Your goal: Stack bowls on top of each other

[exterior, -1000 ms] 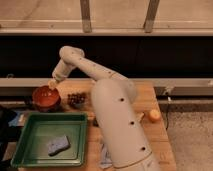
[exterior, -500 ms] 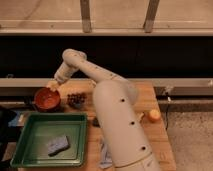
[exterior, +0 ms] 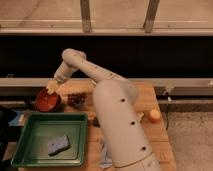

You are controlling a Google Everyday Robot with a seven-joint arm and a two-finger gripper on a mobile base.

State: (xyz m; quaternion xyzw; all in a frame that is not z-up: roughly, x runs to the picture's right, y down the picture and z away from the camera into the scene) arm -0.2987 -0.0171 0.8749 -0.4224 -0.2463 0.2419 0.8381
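gripper [exterior: 51, 88] at far-left of surface [exterior: 150, 97], hovering at 12 o'clock rim of orange-red bowl [exterior: 47, 101], grip state indiscernible | purple bowl not discernible | dark cluster [exterior: 76, 99] at 3 o'clock of bowl | green tray [exterior: 50, 139] at 6 o'clock, holding blue sponge [exterior: 58, 144]

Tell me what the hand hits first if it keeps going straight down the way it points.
Most likely the orange-red bowl: the hand sits just above its back rim, pointing down at it, though depth is unclear.
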